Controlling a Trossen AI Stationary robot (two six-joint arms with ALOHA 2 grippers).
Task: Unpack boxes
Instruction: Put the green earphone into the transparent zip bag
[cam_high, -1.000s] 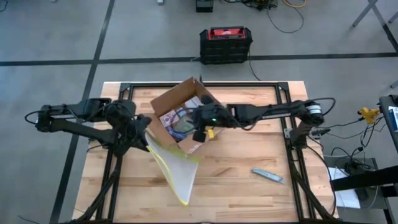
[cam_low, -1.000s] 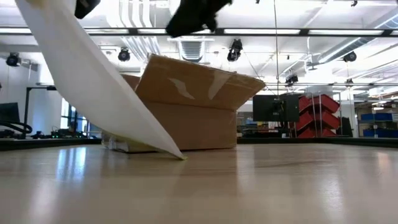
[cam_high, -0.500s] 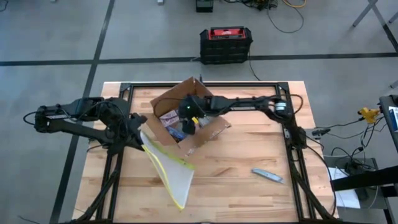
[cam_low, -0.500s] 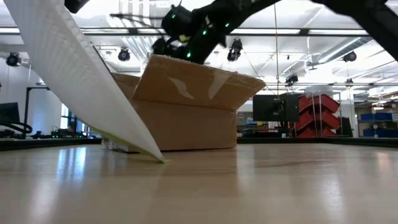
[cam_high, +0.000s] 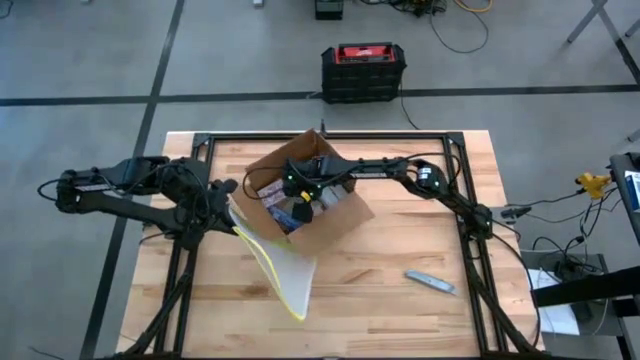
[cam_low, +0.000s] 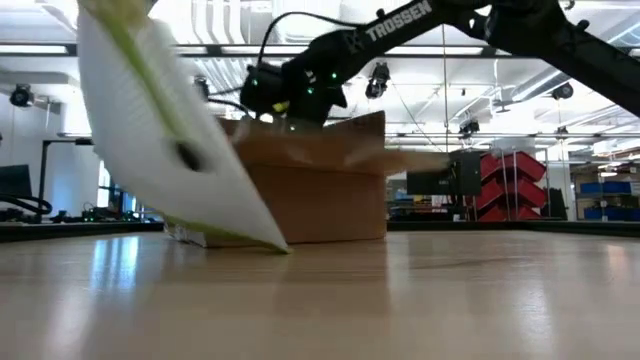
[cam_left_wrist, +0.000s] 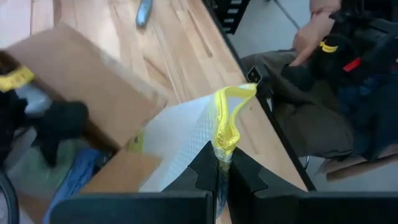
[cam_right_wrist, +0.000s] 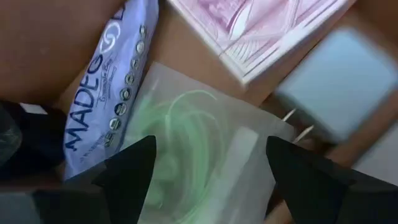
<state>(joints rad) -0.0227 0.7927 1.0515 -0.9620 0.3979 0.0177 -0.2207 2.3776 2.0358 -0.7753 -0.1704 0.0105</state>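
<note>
The brown cardboard box (cam_high: 305, 195) stands open at the table's middle, its flaps spread; it also shows in the low view (cam_low: 320, 195). My right gripper (cam_high: 303, 207) reaches down into it, open (cam_right_wrist: 210, 152), over a clear bag with a green cord (cam_right_wrist: 199, 137). Beside the bag lie a blue-and-white packet (cam_right_wrist: 106, 93) and a pink-patterned carton (cam_right_wrist: 261, 31). My left gripper (cam_high: 228, 213), left of the box, is shut (cam_left_wrist: 219, 167) on the clear pouch with a yellow-green edge (cam_high: 280, 270). My left gripper pinches the pouch's yellow-green edge (cam_left_wrist: 225, 127) between its two fingers, slanting down from the table's left side. The pouch hangs slanting below the fingers toward the table's near edge. Its lower corner (cam_low: 278, 244) rests on the table in front of the box.
A grey utility knife (cam_high: 430, 283) lies on the table near its right front. A black-and-red case (cam_high: 362, 70) sits on the floor beyond the far edge. A seated person (cam_left_wrist: 323, 81) shows past the table's edge in the left wrist view.
My right gripper has swung toward the table's left and gone down into the open box, tipping to point steeply down. The box's near taped flap has dropped lower. The hanging pouch has swayed and turned, its lower corner staying on the table.
</note>
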